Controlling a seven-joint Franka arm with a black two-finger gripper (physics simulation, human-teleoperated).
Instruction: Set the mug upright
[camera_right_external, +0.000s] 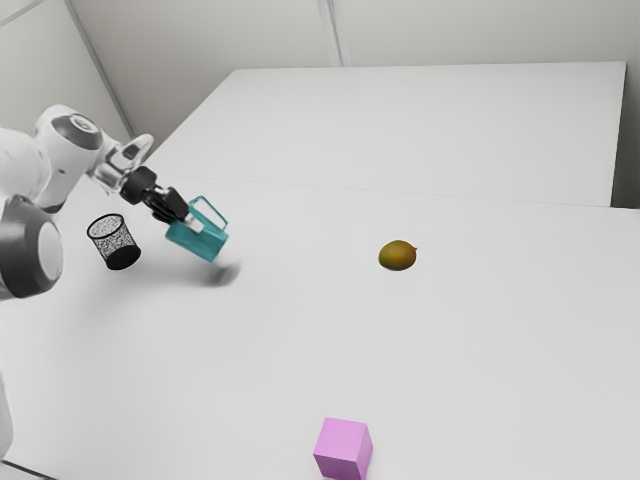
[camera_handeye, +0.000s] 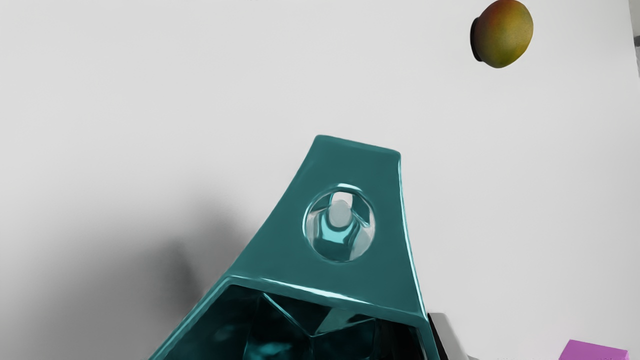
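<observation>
Black gripper (camera_right_external: 189, 221) aslant above table (camera_right_external: 480, 340)

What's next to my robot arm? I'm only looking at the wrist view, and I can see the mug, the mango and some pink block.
Observer: A black mesh cup is near the arm, over at the exterior view's left.

Operator: Oh! Is my mug touching the table?

Observer: It doesn't look like it. In the exterior view, the teal mug hangs tilted from the pincer, with its lowest corner apart from the shadow beneath.
</observation>
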